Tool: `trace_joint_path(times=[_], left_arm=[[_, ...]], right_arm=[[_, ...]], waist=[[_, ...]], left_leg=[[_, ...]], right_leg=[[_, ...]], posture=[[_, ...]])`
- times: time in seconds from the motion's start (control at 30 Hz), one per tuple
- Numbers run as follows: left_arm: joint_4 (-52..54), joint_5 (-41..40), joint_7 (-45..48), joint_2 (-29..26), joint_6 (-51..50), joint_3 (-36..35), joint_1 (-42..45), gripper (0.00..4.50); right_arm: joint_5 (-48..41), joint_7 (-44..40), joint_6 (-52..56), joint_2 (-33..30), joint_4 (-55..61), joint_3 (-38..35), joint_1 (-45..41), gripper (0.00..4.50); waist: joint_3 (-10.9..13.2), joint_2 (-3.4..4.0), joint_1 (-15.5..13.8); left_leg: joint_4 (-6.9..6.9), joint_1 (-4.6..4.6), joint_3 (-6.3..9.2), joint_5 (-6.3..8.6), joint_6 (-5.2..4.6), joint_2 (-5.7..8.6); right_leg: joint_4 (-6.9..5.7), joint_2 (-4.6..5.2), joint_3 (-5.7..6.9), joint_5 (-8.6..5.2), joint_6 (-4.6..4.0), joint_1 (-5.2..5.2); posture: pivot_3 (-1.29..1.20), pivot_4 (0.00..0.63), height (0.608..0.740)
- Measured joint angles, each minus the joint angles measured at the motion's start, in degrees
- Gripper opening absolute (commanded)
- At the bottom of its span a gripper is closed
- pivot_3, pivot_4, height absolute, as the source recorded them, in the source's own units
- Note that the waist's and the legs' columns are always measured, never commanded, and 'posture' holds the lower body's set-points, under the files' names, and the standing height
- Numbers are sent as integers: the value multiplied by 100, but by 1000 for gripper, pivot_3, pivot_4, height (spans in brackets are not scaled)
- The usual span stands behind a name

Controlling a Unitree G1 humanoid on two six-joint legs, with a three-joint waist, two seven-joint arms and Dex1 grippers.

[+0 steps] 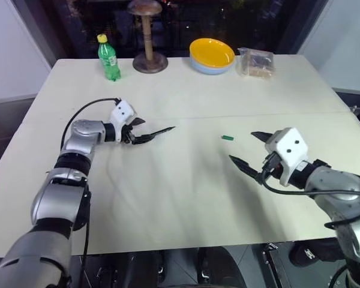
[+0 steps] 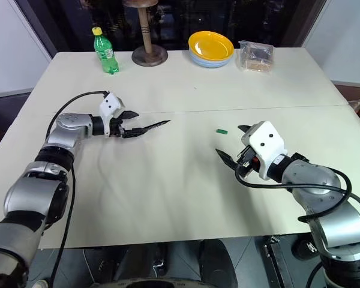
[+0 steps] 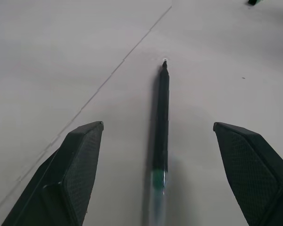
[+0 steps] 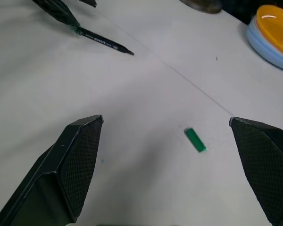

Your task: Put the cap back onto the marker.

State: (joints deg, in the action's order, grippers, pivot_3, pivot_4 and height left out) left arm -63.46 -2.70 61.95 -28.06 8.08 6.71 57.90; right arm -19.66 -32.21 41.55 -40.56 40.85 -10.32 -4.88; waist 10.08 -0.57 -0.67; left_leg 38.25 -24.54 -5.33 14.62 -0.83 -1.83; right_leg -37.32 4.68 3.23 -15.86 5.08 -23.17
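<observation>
Left gripper (image 3: 158, 160) spread, marker (image 3: 161, 117) lying between its fingers; right gripper (image 4: 179, 165) spread, cap (image 4: 195, 140) just beyond its fingertips.

Looking like a lab or office room: pale table (image 1: 186, 198), white walls (image 1: 12, 48), dark window (image 1: 228, 24) sitting at 12 o'clock.

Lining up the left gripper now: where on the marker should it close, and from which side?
Grip the marker mid-barrel, coming along it from the rear end. It lies flat between the open left gripper fingers, tip pointing away toward the cap, so that end stays free.
</observation>
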Motion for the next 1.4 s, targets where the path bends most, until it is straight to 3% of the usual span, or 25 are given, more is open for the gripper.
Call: trace_joint_path(times=[0.37,0.97,1.07,1.27,1.4], left_arm=[[-966,684,-315,252,648,64,267,3903],[-1191,1003,-851,521,474,-4,487,3903],[-1206,1006,-812,577,350,-79,487,3093],[-1209,1045,-736,654,194,-84,487,66],[-1188,1081,-738,653,156,-84,487,22]], right_arm=[[-76,383,306,71,481,-50,219,4436],[-81,505,440,53,635,-206,302,4436],[-82,517,475,27,669,-276,379,4500],[-87,523,570,-45,682,-402,396,4500],[-91,523,602,-92,711,-450,400,4500]], waist=[[0,-1,-6],[-8,-12,-14],[-11,-17,-20],[-13,-18,-3],[-18,-18,-2]], left_leg=[[1,-2,5,1,-1,-4],[6,0,15,0,-1,-3],[8,1,21,0,-1,-2],[9,10,23,0,-1,-4],[9,10,23,0,-1,-4]], right_leg=[[-1,1,0,0,0,0],[-2,1,3,0,1,9],[-2,1,5,0,1,14],[-3,0,5,0,1,20],[-4,0,5,0,1,21]], posture=[[0,150,740],[0,150,740],[0,150,740],[0,150,740],[0,150,740]])
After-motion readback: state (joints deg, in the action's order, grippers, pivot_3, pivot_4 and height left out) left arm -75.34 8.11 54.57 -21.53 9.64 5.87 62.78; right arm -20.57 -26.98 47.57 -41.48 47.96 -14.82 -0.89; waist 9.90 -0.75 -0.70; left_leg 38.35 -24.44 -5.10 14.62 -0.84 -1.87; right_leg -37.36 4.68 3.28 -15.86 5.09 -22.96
